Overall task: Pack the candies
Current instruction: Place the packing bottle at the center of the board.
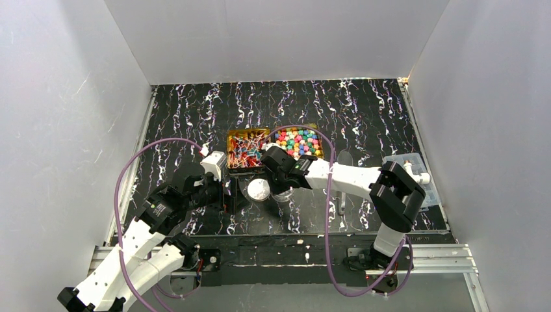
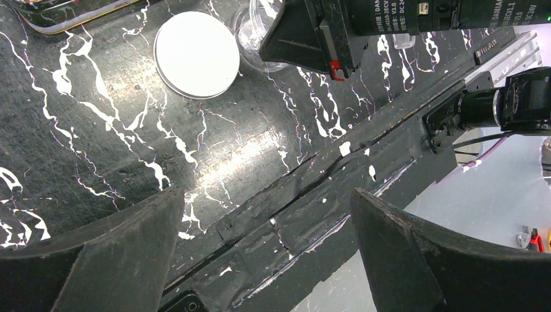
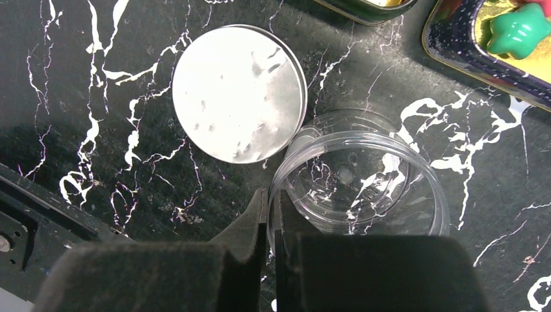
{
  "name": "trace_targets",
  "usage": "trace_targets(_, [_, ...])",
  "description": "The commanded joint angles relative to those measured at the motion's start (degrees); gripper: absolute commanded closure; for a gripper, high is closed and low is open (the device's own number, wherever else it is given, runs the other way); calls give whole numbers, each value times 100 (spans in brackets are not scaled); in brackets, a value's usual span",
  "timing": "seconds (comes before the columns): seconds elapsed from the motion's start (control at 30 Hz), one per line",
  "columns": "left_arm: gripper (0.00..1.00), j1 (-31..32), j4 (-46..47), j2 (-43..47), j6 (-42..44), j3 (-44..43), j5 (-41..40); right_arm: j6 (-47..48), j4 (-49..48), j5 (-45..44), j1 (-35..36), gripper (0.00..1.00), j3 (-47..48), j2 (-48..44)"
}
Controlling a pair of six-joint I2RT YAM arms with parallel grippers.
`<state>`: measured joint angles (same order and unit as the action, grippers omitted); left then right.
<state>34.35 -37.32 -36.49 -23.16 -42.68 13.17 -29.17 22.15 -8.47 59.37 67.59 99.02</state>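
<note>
**Thin pinch on an empty jar, candies unpacked**

- Right jaws: nearly closed, pinching the near wall of the clear jar [image 3: 364, 188] at its rim. The jar stands upright and empty on the tabletop [image 3: 97, 130].
- Left jaws: spread wide, nothing between them, hanging over bare tabletop near the front edge.
- White round lid [image 3: 239, 93] lies flat at 10 o'clock of the jar, its edge touching or just beside the jar wall.
- Candies are all in two gold tins at 12 o'clock of the jar. The twist-wrapped pieces [image 1: 247, 148] are in the left tin [image 1: 229, 151], and the star-shaped pieces [image 1: 297, 142] are in the right tin [image 3: 455, 55]. One green star [image 3: 516, 29] shows at the right wrist view's corner.

Risks, as I judge them:
- One-wall grip on slick plastic: a lift or drag could let the jar swing, tilt or slip free.
- Any sideways move toward 9 o'clock would shove the lid.
- A push toward 12 o'clock would knock a tin and scatter the candies.
- The arms work close together, so reaching in with the left risks contact with the right arm [image 1: 344, 177].

Writing: the right arm's motor housing [image 2: 416, 13] carries small print, seemingly "DAMIAO", "V3.0" and "DC:24V", but it is only partly legible. I see no labels on the jar, lid or tins.
</note>
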Motion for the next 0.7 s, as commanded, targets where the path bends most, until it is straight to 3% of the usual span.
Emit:
trace_targets(0.0, [2,20,5,19,20,49,94,-89,169,156,83,99,78,114])
trace_targets(0.6, [2,22,14,19,22,57,116,-507,390,18,771,99,-434,-519])
trace_targets(0.67, [2,29,14,19,14,58,116,-515,430,-53,815,95,-427,-533])
